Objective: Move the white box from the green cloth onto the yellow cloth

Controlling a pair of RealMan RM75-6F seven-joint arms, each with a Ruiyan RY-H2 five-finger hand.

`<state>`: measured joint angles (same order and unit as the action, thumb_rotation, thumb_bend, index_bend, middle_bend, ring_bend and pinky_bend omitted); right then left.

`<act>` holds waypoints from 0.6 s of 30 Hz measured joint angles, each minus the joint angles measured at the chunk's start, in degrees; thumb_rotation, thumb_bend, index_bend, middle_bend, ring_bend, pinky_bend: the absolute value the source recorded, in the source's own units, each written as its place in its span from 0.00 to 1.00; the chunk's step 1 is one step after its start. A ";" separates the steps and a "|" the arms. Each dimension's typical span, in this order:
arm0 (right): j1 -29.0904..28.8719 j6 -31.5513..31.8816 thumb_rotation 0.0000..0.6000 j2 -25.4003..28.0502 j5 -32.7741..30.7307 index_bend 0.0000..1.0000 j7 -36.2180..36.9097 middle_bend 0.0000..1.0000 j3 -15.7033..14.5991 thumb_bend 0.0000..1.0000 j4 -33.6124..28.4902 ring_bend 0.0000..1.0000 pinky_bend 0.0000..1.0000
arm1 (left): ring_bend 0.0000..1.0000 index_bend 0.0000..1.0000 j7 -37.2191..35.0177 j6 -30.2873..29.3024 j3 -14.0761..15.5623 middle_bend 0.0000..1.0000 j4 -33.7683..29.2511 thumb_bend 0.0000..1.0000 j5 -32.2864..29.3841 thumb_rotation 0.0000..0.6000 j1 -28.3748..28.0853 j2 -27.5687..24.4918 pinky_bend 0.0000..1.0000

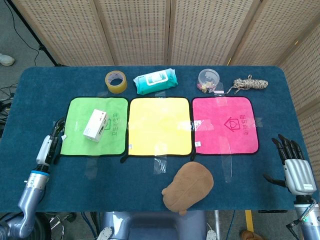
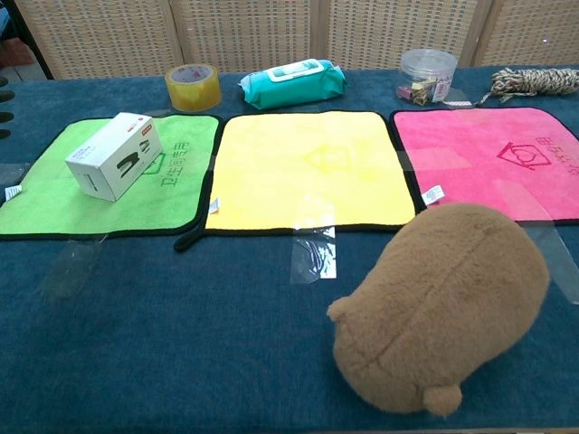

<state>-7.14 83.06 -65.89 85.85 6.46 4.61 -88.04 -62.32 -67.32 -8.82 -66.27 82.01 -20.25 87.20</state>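
The white box (image 1: 95, 125) lies tilted on the green cloth (image 1: 75, 141), untouched; the yellow cloth (image 1: 160, 126) just right of the box is bare. The left hand (image 1: 51, 145) hangs just left of the box, edge-on, fingers extended, holding nothing. The right hand (image 1: 294, 165), far right of the box, is spread and empty. A sideways grasp could tip the light box or rumple the cloth despite its tape. The blue surface (image 1: 125, 177) stands before wicker screens (image 1: 135, 30).
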 measured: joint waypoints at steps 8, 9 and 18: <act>-0.14 -0.97 1.00 0.29 -1.07 0.00 1.68 0.00 0.26 0.00 0.57 0.00 0.00 | 0.00 0.00 -3.16 6.18 -1.84 0.00 6.05 0.00 -3.04 0.00 -3.67 4.53 0.00; -0.14 -1.02 1.00 0.35 -1.17 0.00 1.86 0.00 0.29 0.00 0.63 0.00 0.00 | 0.00 0.00 -3.62 6.64 -2.00 0.00 6.75 0.00 -3.23 0.00 -4.03 5.15 0.00; -0.14 -1.70 1.00 0.67 -2.07 0.00 3.18 0.00 0.54 0.00 1.13 0.00 0.00 | 0.00 0.00 -4.88 8.61 -3.14 0.00 10.25 0.00 -3.57 0.00 -7.30 10.11 0.00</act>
<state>-7.28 81.35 -65.22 83.78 9.64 5.16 -86.91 -67.20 -58.70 -11.97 -56.02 78.44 -27.55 97.31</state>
